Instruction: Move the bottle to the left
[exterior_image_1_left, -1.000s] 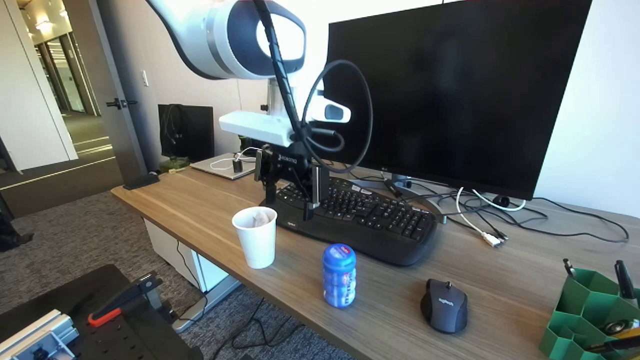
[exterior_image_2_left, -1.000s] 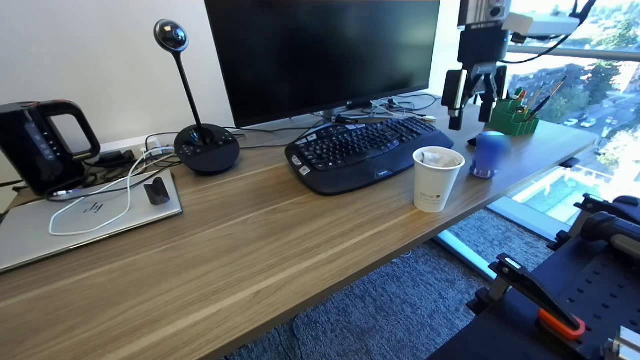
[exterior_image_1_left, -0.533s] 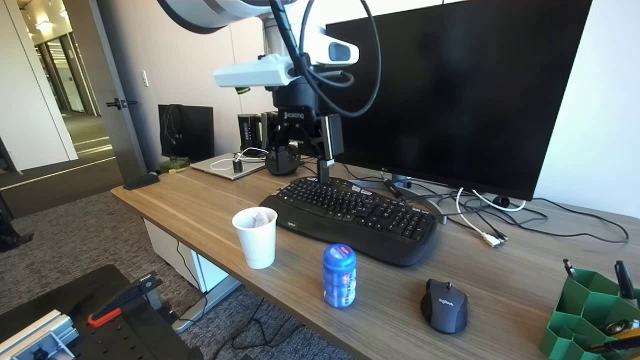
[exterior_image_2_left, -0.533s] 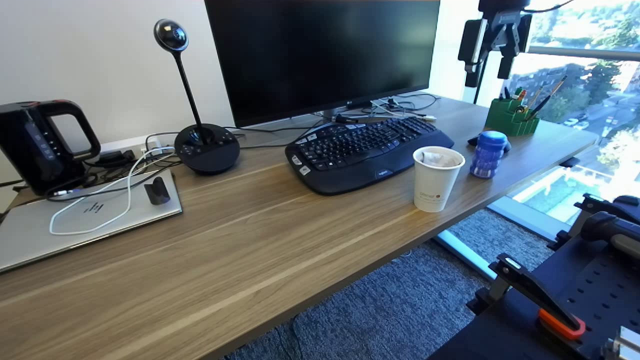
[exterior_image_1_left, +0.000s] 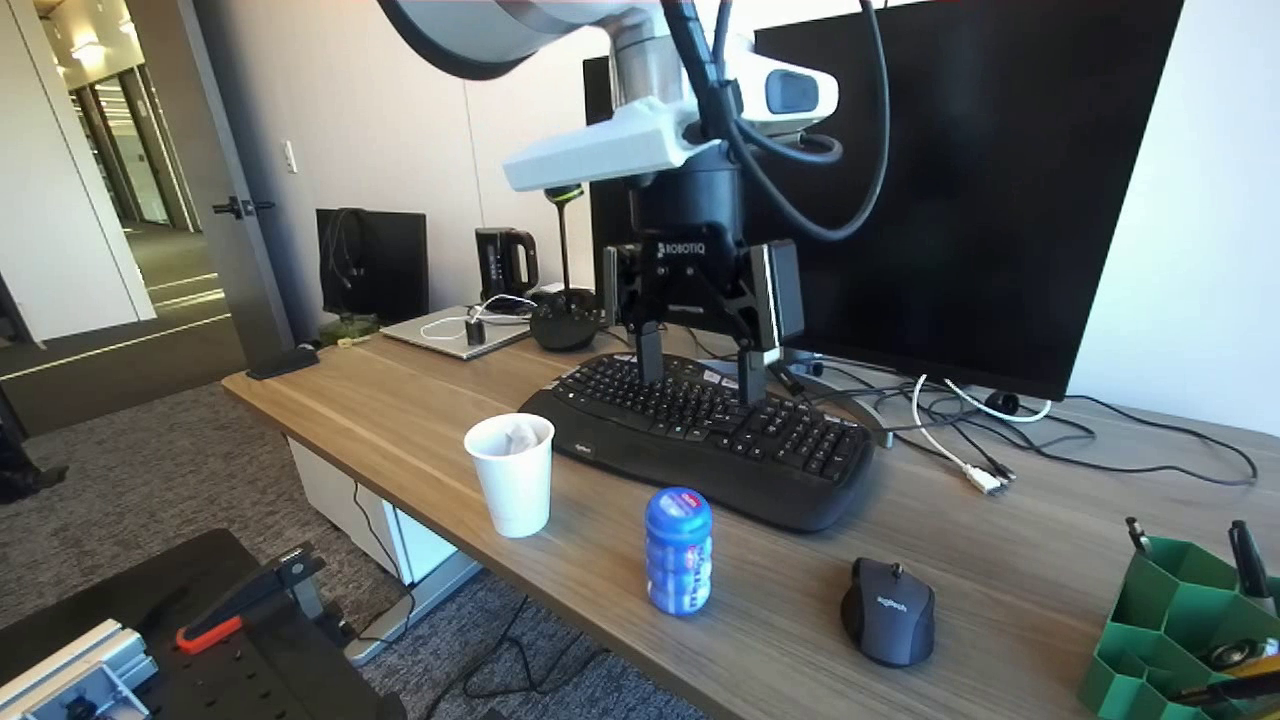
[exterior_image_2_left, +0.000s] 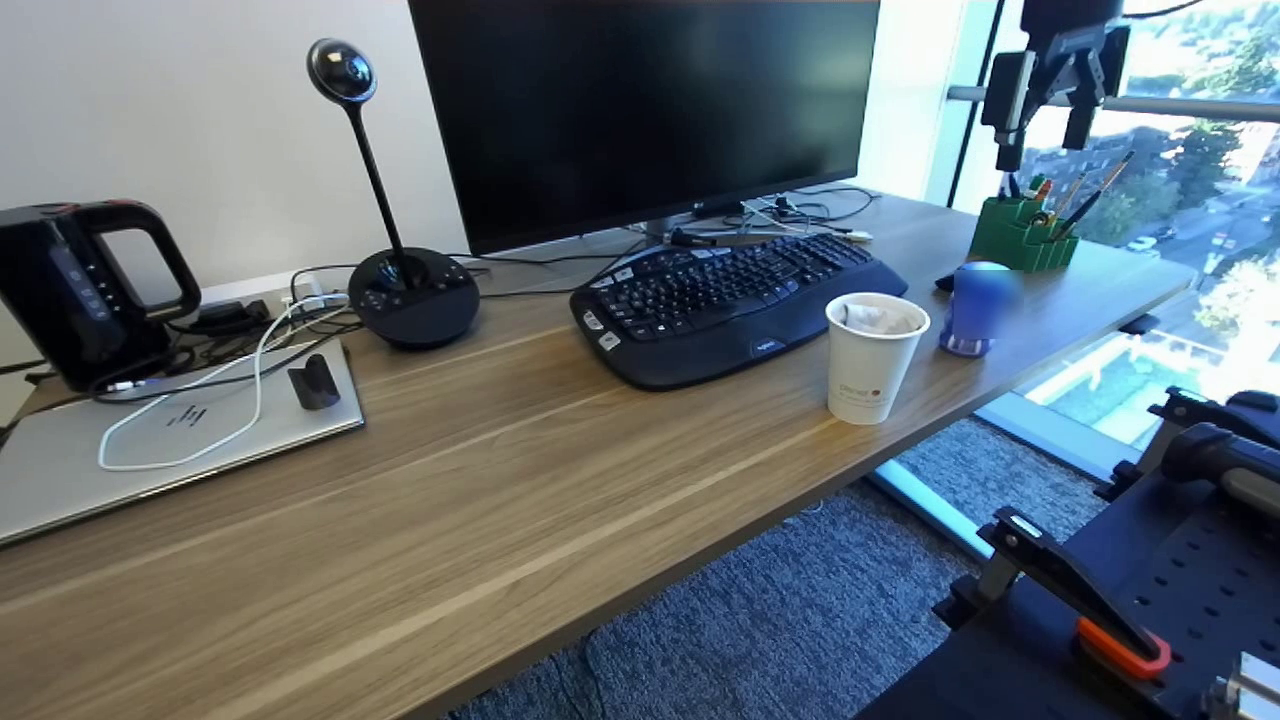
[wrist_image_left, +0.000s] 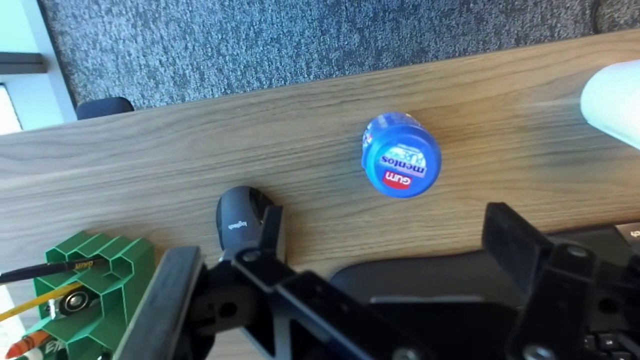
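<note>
Wrist view: blue cylindrical plastic bottle (wrist_image_left: 401, 156), twelve o'clock from wide-spread, empty black end effector (wrist_image_left: 387, 216); leftward move seemingly pending.

White cup (exterior_image_1_left: 515, 490) upright on desk (exterior_image_2_left: 500, 480); keyboard (exterior_image_2_left: 740, 310) before monitor (exterior_image_2_left: 650, 120); mouse (exterior_image_1_left: 892, 620) near green organizer (exterior_image_2_left: 1008, 240).

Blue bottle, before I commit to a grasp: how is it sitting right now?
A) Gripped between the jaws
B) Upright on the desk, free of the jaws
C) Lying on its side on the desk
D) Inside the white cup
B: in an exterior view the blue bottle stands upright on the desk, with the open jaws raised and apart from it.
</note>
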